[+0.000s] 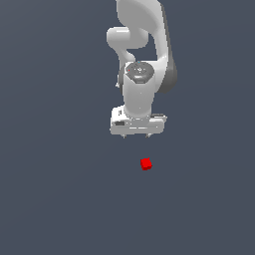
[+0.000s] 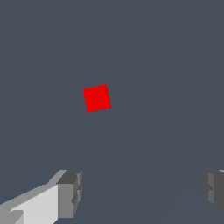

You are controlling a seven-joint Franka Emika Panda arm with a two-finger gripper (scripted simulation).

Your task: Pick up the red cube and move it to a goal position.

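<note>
I am a white robot arm (image 1: 144, 55) reaching down from the top of the exterior view over a plain dark grey-blue floor (image 1: 55, 189). My gripper (image 1: 136, 135) hangs at the end of the arm, pointing straight down, and only the short tips of its two fingers show below the wide white hand. In the wrist view those fingers (image 2: 70, 192) stand far apart, one grey pad at each side of the picture, with bare floor between them: my hand is spread wide and grasps nothing. The red cube (image 1: 146, 164) lies on the floor, apart from my hand, a little toward the exterior view's right of the fingertips and lower in that picture. It is tiny and bright red, much smaller than my hand. From the wrist camera the red cube (image 2: 96, 98) shows one flat square face, sitting ahead of the fingers rather than between them, and nearer the light-coloured finger than the other. Being a cube, it has no long axis; its edges are turned slightly askew from the line running between my two fingers. It rests flat, not tipped on an edge.
</note>
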